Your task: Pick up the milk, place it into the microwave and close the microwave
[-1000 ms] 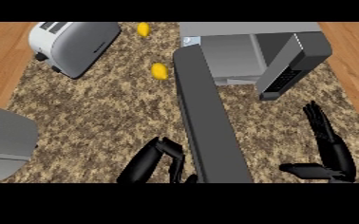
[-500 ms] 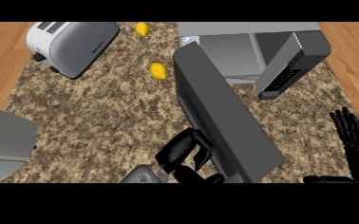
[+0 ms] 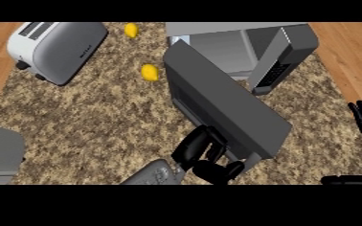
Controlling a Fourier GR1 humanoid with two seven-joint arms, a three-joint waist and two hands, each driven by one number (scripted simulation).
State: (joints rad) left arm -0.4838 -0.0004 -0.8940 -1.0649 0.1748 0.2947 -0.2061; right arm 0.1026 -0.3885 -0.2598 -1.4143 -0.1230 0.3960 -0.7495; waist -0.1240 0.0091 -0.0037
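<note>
1. Left hand (image 3: pixel 201 149), low centre. Its fingers are bent and curled, hooked around the near lower edge of the microwave door (image 3: pixel 226 100) at its free end. The thumb sits under the corner. It holds nothing.
2. Right hand (image 3: pixel 356 117) is at the right edge, open and resting, fingers up, well apart from the door. The left hand is the nearer one.
3. The door's long axis runs from the far-left hinge to the near-right free end, and it stands half open. Judged: the closing push goes away and rightward, toward the microwave (image 3: pixel 293 40).
4. Milk: partly visible, a pale blue-white bit inside the microwave at its left. No carton shows on the desk (image 3: pixel 84 124). It lies beyond the door from the fingers.
5. Far left: a toaster (image 3: pixel 60 48), a yellow fruit (image 3: pixel 149 72) and a second yellow fruit (image 3: pixel 131 29), all left of the door.
</note>
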